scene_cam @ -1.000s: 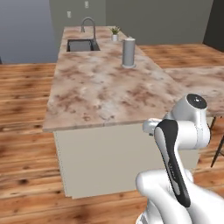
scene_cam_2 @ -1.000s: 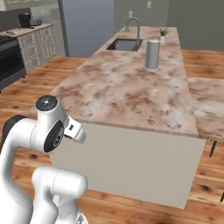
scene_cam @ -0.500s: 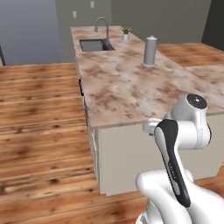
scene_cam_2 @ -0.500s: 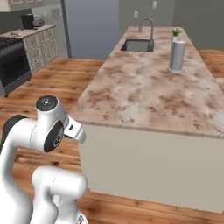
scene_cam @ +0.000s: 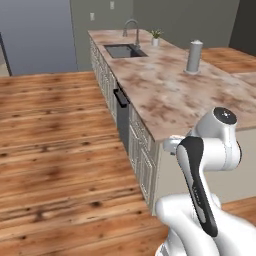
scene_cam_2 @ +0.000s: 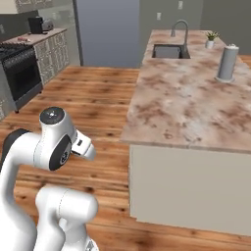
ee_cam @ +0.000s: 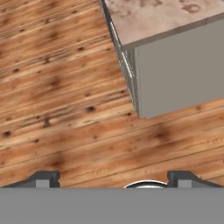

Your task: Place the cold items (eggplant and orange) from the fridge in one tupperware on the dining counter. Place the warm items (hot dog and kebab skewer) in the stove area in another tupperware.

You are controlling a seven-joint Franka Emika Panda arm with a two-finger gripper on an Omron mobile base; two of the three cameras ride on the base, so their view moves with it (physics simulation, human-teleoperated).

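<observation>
The dining counter, a pinkish-tan marble slab with grey sides, runs away from me on the right. Its near corner shows at the top of the hand view. My gripper points down at the wooden floor beside that corner. It is open, and its two dark fingertips stand far apart with nothing between them. The arm is folded close over the base. The eggplant, orange and both tupperwares are out of view; small reddish items on the counter by the stove may be the hot dog or kebab skewer. A tall blue-grey front stands at the back; I cannot tell whether it is the fridge.
A sink with a curved faucet, a small potted plant and a grey upright cylinder are on the counter's far half. A black stove stands at far left. Wooden floor lies between.
The whole picture has shifted: the base has moved, so the counter now lies further right. The arm's pose and the open gripper are unchanged.
</observation>
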